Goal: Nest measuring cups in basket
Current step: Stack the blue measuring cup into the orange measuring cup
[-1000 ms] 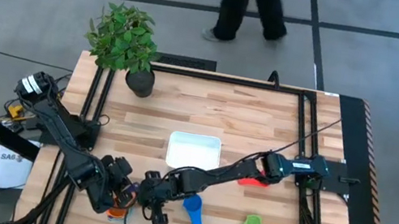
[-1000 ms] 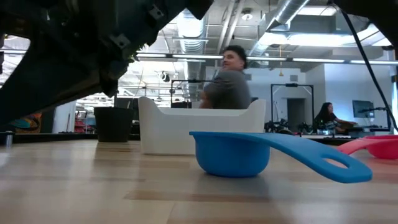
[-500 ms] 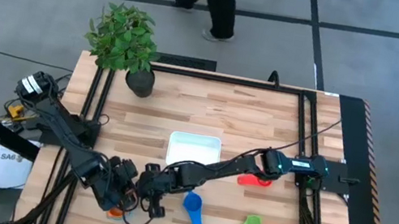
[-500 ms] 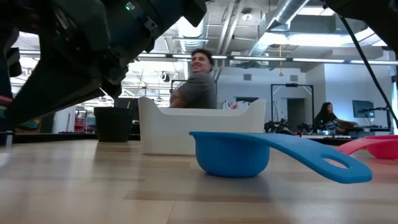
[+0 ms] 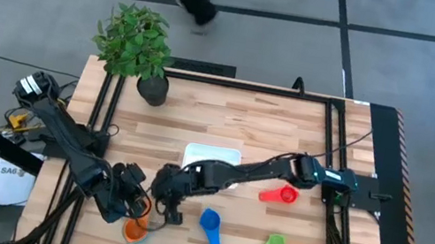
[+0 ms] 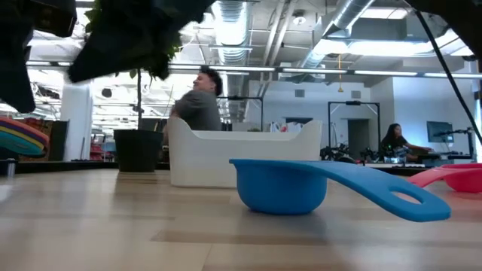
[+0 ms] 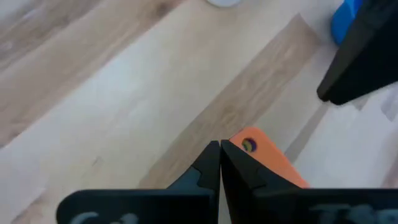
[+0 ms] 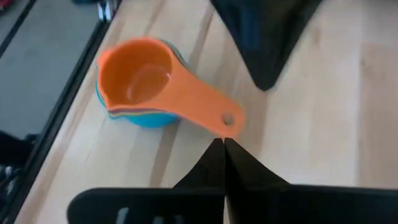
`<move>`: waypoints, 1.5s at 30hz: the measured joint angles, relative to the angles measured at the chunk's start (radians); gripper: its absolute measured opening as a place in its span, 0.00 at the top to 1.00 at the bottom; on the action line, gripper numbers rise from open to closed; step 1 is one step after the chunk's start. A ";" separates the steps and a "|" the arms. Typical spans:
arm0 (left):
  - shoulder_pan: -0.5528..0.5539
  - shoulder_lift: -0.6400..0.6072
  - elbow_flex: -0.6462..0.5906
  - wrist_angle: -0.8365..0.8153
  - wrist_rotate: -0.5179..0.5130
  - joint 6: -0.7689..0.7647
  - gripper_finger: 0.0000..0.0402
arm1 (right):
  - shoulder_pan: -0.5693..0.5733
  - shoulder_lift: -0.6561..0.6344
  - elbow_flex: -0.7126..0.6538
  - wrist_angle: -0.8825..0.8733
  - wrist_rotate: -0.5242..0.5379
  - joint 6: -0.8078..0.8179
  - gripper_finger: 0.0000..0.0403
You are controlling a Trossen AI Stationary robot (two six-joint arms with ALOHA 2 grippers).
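Nested stack of small plastic measuring cups [image 8: 140, 84], orange uppermost, resting near the table's front-left edge, flat handle pointing toward the nearer, empty, closed right gripper [image 8: 224, 144]; left gripper [image 7: 219, 148], likewise closed, beside the handle.

The high view looks straight down from well above, taking in the whole table [image 5: 270, 131] and floor beyond, while the low view sits at tabletop height, close to the blue cup [image 6: 282, 184] and facing level across the white basket [image 6: 241, 154] into the room. Each wrist view looks down at the wood from close by past its own fingers, the right wrist view onto the orange cup [image 8: 140, 78]; the orange handle [image 7: 264, 155] also shows in the left wrist view, and the blue cup, basket and plant pot [image 5: 152, 88] appear in both high and low views
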 joint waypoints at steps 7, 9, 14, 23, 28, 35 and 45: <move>0.000 -0.034 0.000 -0.020 -0.087 -0.034 1.00 | -0.064 -0.036 -0.002 -0.124 -0.023 -0.017 0.97; 0.003 -0.043 0.001 -0.014 -0.114 -0.052 1.00 | -0.086 -0.077 -0.003 -0.186 -0.024 -0.037 0.97; 0.004 -0.060 0.019 -0.025 -0.216 -0.091 1.00 | -0.137 -0.186 -0.079 -0.176 -0.031 -0.060 0.97; 0.068 -0.057 0.047 0.063 -0.414 -0.047 1.00 | -0.199 -0.575 -0.761 0.231 -0.089 0.061 0.98; 0.205 -0.057 0.048 0.223 -0.414 0.146 0.93 | -0.206 -0.826 -1.079 0.404 -0.078 0.167 0.98; 0.448 -0.057 0.048 0.463 -0.244 0.413 0.78 | -0.210 -1.121 -1.320 0.431 -0.008 0.247 0.97; 0.601 -0.057 0.048 0.688 -0.164 0.660 0.74 | -0.284 -1.492 -1.587 0.281 0.072 0.451 0.94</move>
